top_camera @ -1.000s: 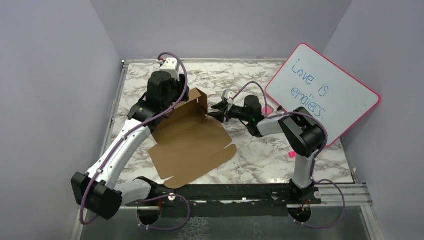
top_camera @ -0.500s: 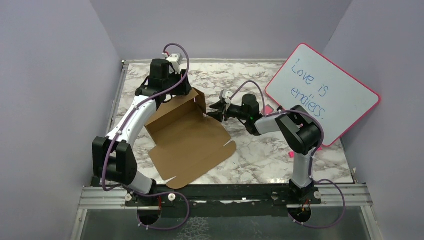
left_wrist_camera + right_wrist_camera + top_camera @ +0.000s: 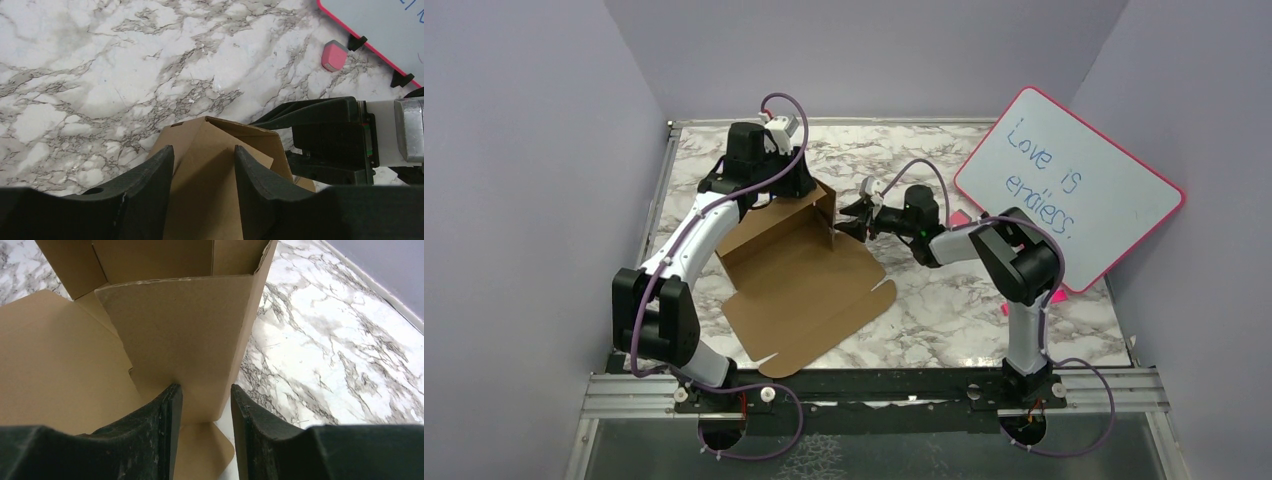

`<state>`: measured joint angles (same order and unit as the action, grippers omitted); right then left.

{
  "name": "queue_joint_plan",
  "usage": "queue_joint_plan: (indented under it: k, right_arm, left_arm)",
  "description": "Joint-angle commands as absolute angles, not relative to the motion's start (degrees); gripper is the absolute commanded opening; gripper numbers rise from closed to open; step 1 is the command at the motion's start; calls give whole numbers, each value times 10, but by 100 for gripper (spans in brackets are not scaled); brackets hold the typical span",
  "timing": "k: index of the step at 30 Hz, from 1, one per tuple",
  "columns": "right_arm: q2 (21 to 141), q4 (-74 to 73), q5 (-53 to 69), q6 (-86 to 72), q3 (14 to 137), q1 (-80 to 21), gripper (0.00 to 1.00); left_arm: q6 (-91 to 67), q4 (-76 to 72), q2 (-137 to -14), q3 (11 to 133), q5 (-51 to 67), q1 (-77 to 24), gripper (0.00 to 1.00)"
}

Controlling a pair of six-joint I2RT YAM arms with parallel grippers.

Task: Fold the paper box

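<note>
The paper box (image 3: 804, 280) is a brown die-cut cardboard sheet lying mid-table, with its far wall and right side flap standing up. My left gripper (image 3: 786, 185) is at the far raised wall. In the left wrist view it (image 3: 204, 155) is open, with the cardboard (image 3: 215, 170) showing between the jaws, unclamped. My right gripper (image 3: 852, 216) is at the box's far right corner. In the right wrist view it (image 3: 205, 397) is open around the lower edge of the upright flap (image 3: 185, 325), its left finger (image 3: 167, 410) touching the flap's face.
A pink-rimmed whiteboard (image 3: 1069, 185) leans at the back right, with a pink eraser (image 3: 333, 55) at its foot. The right arm's black wrist (image 3: 325, 130) is close beside the left gripper. Purple walls enclose the marble table (image 3: 944, 310).
My left arm has come down and reached farther over the box's far wall, which now stands more upright. My right gripper has shifted slightly left toward the corner flap.
</note>
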<state>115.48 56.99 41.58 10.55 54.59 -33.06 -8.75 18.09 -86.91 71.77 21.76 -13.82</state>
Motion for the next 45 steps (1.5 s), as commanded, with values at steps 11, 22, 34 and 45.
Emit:
queue_joint_plan:
  k: [11, 22, 34, 45]
  right_arm:
    - [1198, 645, 435, 84, 601, -336, 50]
    - [1235, 661, 442, 88, 640, -353, 49]
    - [1228, 686, 404, 115, 625, -371, 43]
    - [1219, 673, 405, 142, 622, -376, 44]
  left_arm:
    - [-80, 181, -902, 702, 276, -134, 46]
    - [-89, 184, -915, 705, 293, -133, 47]
    - [-114, 174, -908, 706, 357, -122, 54]
    - [-140, 159, -900, 696, 393, -80, 57]
